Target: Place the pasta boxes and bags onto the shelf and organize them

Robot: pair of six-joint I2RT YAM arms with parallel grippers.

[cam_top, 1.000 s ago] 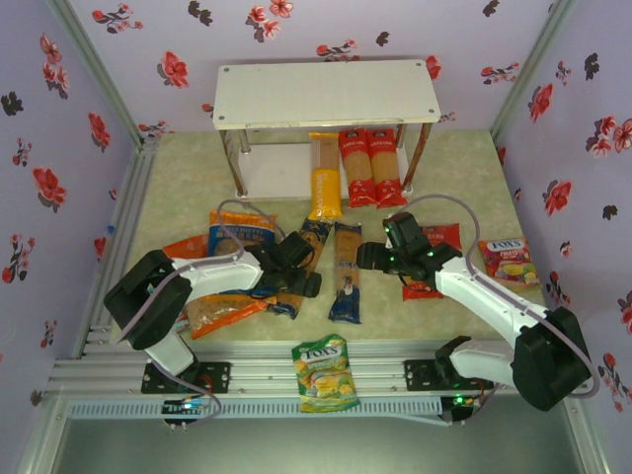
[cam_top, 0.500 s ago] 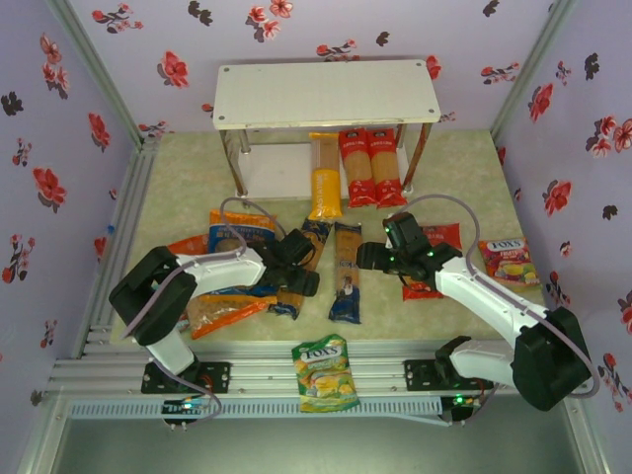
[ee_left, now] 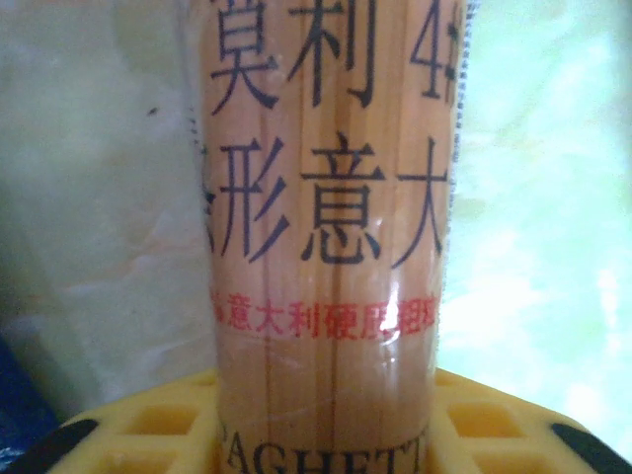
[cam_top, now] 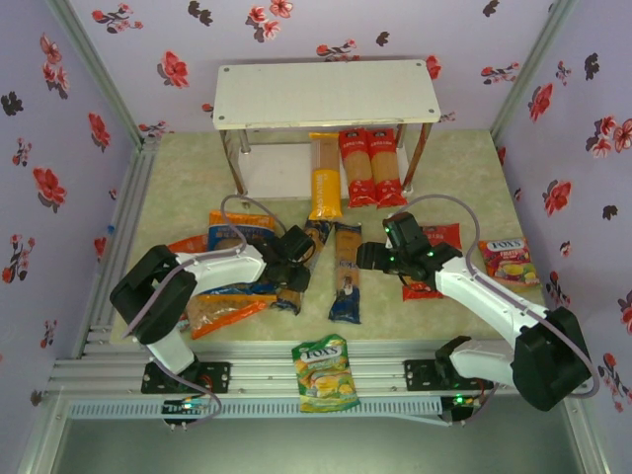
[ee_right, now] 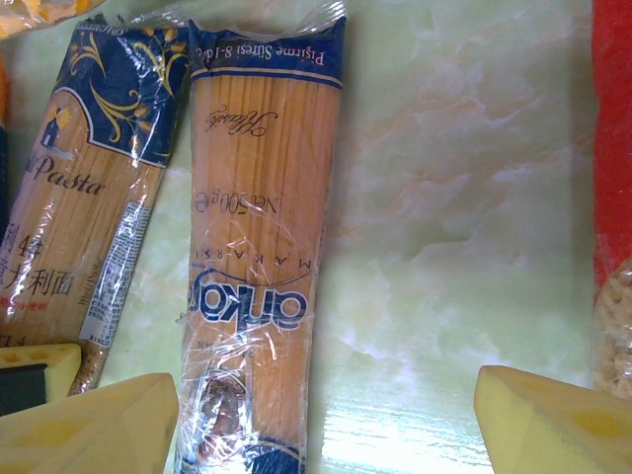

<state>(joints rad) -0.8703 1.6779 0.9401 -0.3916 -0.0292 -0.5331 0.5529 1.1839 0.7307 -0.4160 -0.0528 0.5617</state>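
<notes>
Brown pasta pack (ee_left: 331, 247) with dark blue ends, lying in front of the shelf (cam_top: 326, 94), toward its left post. Clamped between the yellow fingers (ee_left: 148, 430) of the left gripper (cam_top: 291, 269), pads pressing on both long sides. Second brown pack (cam_top: 346, 284) just beside it, also in front of the shelf, under the right gripper (cam_top: 370, 259). Jaws of that one wide apart, holding nothing.

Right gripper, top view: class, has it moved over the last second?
No. The right gripper sits at the same spot, judged against the shelf.
</notes>
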